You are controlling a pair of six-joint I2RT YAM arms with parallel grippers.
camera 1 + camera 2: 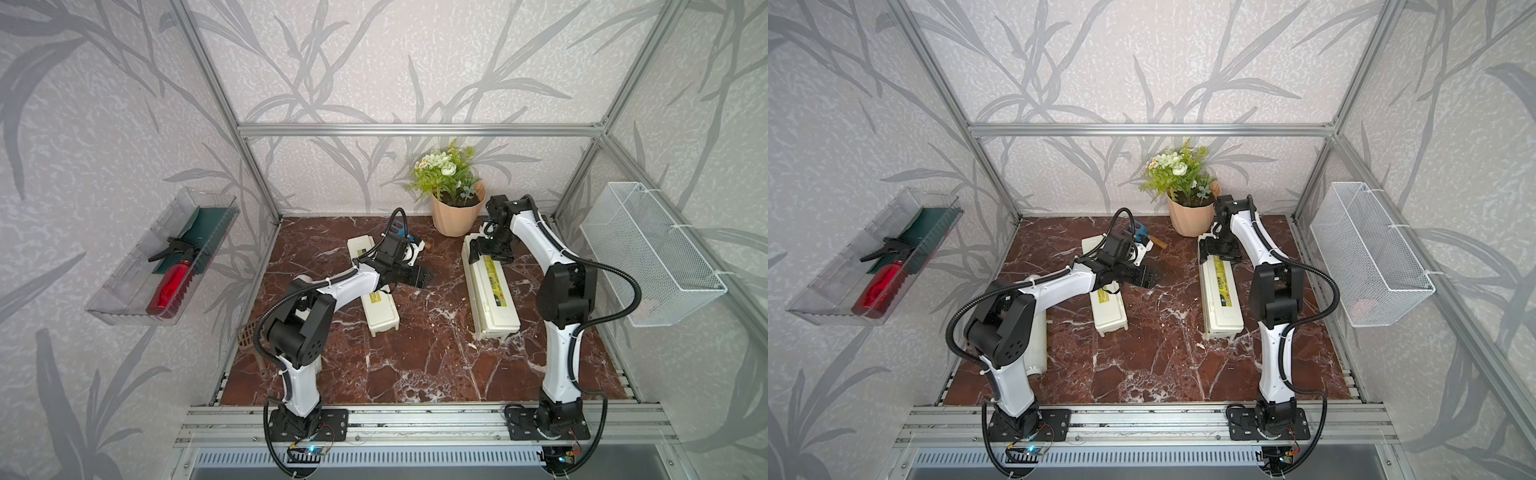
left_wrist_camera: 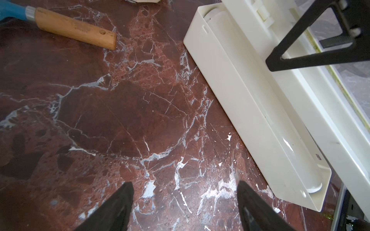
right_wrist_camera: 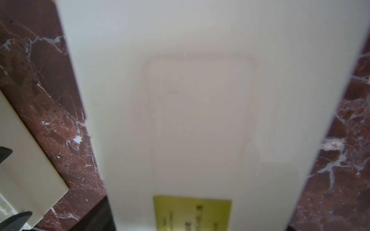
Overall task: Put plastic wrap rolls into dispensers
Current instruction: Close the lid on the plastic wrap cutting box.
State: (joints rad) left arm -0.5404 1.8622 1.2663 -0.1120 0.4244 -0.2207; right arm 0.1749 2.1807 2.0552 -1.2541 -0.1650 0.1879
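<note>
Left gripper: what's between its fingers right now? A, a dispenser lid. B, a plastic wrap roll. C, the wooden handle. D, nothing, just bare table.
D: in the left wrist view the left gripper stands open, with only the marble table showing between its fingers.

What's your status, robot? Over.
Left gripper open, empty. Right gripper astride right dispenser lid, grip unclear. One roll inside it; second roll on table. Nothing blocking.
</note>
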